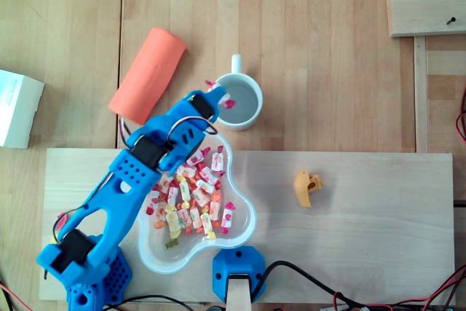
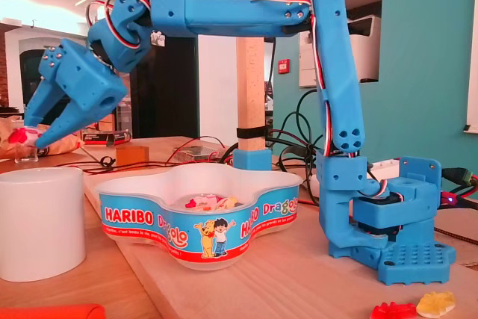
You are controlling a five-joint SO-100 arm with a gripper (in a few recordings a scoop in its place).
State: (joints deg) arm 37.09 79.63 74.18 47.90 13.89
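One wrapped candy (image 2: 21,137) clamped between fingers (image 2: 63,126) above white mug (image 2: 41,222); bowl (image 2: 149,218) wall reads HARIBO.

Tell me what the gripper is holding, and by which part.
A pink wrapped candy, pinched at the tips of the gripper over the white mug; which part of the wrapper is gripped is too small to tell.

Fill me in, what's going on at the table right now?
The blue arm's pincer is shut on a pink wrapped sweet and holds it in the air above the white mug. In the overhead view the sweet sits over the mug's left rim. The mug looks empty apart from that. Next to it, the Haribo bowl holds many more wrapped sweets. An orange roll lies on the table to the left of the mug in the overhead view.
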